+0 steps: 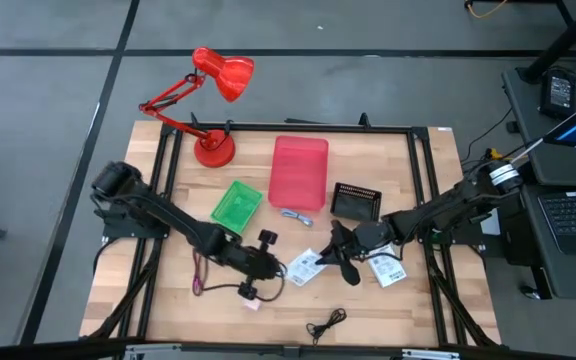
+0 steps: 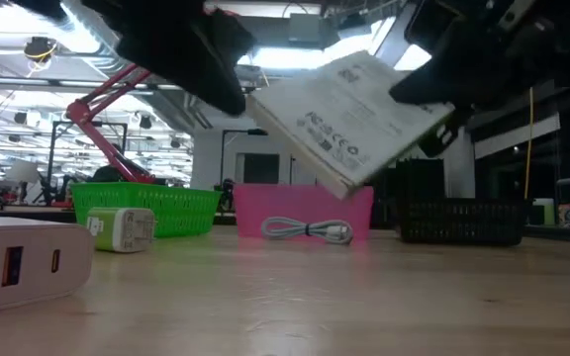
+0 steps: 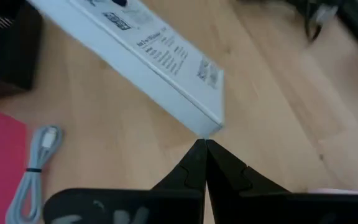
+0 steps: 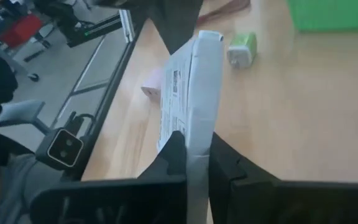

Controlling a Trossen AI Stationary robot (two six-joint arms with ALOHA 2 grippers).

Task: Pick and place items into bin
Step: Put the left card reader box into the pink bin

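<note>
A white printed packet (image 2: 349, 119) hangs tilted above the table between both grippers; in the high view this packet (image 1: 306, 265) is near the table's middle. My right gripper (image 4: 197, 140) is shut on it. My left gripper (image 3: 202, 144) is shut, its tips at the packet's corner (image 3: 211, 126). A second white packet (image 1: 388, 270) lies flat to the right. The pink cube (image 2: 18, 265), green-white piece (image 2: 122, 228), bluish strip (image 2: 308, 229), purple cord (image 1: 198, 275) and black cord (image 1: 326, 323) rest on the table. My right gripper pinches the white packet's thin edge (image 4: 194, 163) between its two fingers, coming from the table's right. The packet is lifted clear of the table and tilted, one corner (image 2: 344, 188) hanging lowest. My left gripper's shut tips meet the packet's far corner; whether they touch it I cannot tell.
A pink bin (image 1: 299, 172), a green basket (image 1: 236, 205) and a black basket (image 1: 355, 200) stand toward the far side. A red desk lamp (image 1: 214, 148) stands at the far left. A black frame rail (image 1: 298, 127) runs along the table's edges.
</note>
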